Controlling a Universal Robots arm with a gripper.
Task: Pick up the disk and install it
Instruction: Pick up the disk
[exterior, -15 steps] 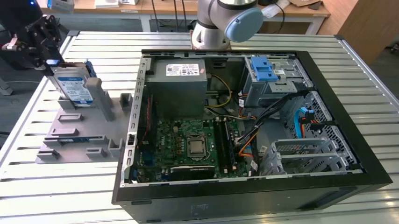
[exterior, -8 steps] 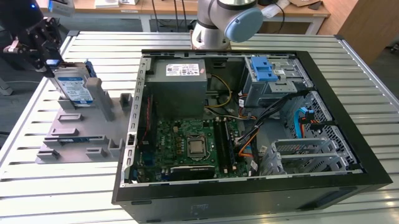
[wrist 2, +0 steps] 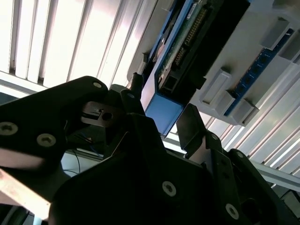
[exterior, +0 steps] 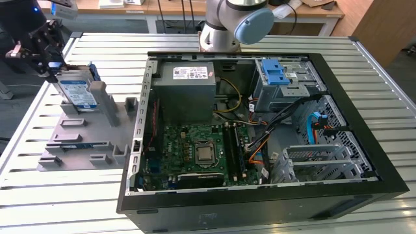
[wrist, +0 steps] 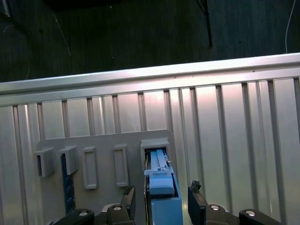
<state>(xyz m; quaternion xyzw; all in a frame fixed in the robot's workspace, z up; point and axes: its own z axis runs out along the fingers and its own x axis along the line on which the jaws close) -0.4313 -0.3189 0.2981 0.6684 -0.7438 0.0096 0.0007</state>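
We count one disk (exterior: 77, 91), standing upright in a slot of the grey fixture (exterior: 71, 146). The exterior view adds one open computer case (exterior: 260, 122) just beside the fixture. The first wrist view settles the grip: above the fixture the gripper (wrist: 162, 190) is released, its two fingers (wrist: 195, 199) straddling the disk's top edge with a gap on each side. Four small blocks (wrist: 90, 166) stand on the fixture beside the disk's slot.

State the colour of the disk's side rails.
Blue; the side rails show best in the first wrist view.
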